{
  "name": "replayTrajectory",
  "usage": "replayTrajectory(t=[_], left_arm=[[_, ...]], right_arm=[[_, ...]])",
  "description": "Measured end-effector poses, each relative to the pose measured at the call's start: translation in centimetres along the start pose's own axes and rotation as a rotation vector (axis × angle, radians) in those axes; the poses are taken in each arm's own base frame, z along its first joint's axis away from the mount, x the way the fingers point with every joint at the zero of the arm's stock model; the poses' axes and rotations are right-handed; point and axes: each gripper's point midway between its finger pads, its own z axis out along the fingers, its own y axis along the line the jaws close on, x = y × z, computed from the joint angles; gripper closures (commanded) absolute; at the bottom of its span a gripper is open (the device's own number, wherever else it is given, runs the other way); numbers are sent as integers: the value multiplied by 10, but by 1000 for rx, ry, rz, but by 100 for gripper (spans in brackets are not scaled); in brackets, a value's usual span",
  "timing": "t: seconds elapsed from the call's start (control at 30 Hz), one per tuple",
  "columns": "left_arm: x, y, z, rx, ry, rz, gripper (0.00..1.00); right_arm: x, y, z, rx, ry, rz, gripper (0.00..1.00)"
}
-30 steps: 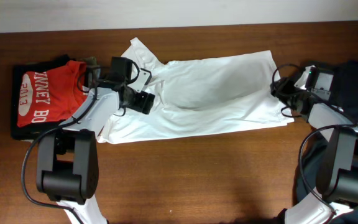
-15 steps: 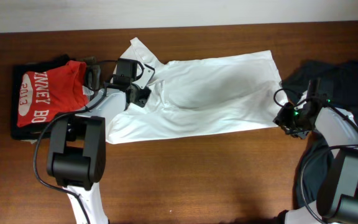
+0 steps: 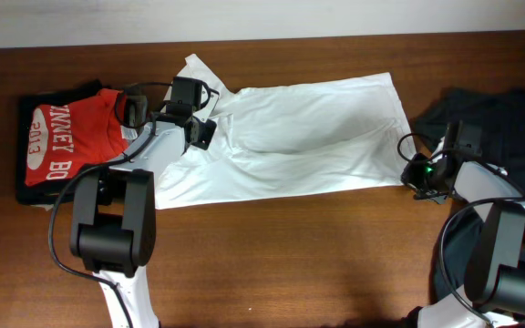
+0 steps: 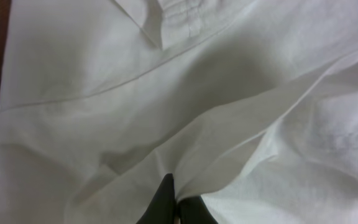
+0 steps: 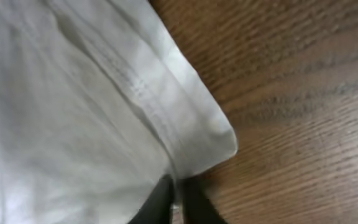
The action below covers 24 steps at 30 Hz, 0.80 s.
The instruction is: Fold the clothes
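The clothes, a white T-shirt [image 3: 308,132], lie spread sideways across the wooden table. My left gripper [image 3: 206,133] sits at the shirt's left part, near the collar end, and is shut on a pinched ridge of white cloth [image 4: 229,149]; its dark fingers [image 4: 163,202] meet under the fold. At the shirt's lower right corner my right gripper [image 3: 412,170] is shut on the hemmed edge [image 5: 185,143], with the dark fingers [image 5: 160,202] pressed together around the cloth over the bare wood.
A folded red shirt with white lettering [image 3: 66,137] lies on a dark cloth at the far left. A heap of dark clothing [image 3: 499,114] lies at the right edge. The wall line runs along the table's back edge [image 3: 335,38].
Both grippers have closed on the white shirt. The left one moved up toward the collar end. The right one moved down to the lower right corner, and the shirt's right edge shifted slightly left.
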Motion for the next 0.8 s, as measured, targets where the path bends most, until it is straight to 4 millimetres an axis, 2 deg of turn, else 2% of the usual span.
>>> replayTrajectory(t=[0.1, 0.17, 0.27, 0.3, 0.33, 0.4, 0.47, 0.57, 0.63, 0.67, 0.7, 0.73, 0.77, 0.8], left_arm=[[3, -1, 0, 4, 14, -2, 87], [5, -1, 0, 4, 22, -2, 80], [5, 1, -1, -8, 25, -10, 55], [5, 3, -1, -19, 27, -15, 45], [5, 6, -1, -35, 29, -13, 39], [5, 13, -5, -73, 34, -19, 30], [-1, 23, -23, -113, 22, -21, 16], [-9, 32, -58, -134, 3, -25, 14], [-1, 29, -77, -103, 47, -18, 20], [5, 25, -79, -80, 71, -14, 36], [19, 15, -81, -30, 127, -4, 57], [24, 8, -80, 9, 144, -2, 56], [20, 4, -80, 31, 124, -6, 43], [17, 3, -80, 38, 113, -5, 39]], right_arm=[[4, -3, 1, 11, 18, 6, 96], [15, -8, -2, 38, 69, 17, 96], [51, -36, -18, 193, 195, 55, 96], [55, -41, -21, 224, 206, 61, 91], [61, -48, -24, 263, 225, 67, 76], [64, -56, -27, 307, 231, 73, 62], [67, -63, -32, 351, 234, 79, 61], [66, -62, -42, 350, 213, 75, 61], [58, -50, -57, 295, 154, 68, 61], [56, -42, -64, 254, 134, 63, 61], [53, -31, -73, 200, 109, 49, 62], [52, -22, -80, 153, 90, 41, 62], [52, -18, -83, 131, 84, 37, 62], [52, -16, -83, 120, 86, 36, 62]])
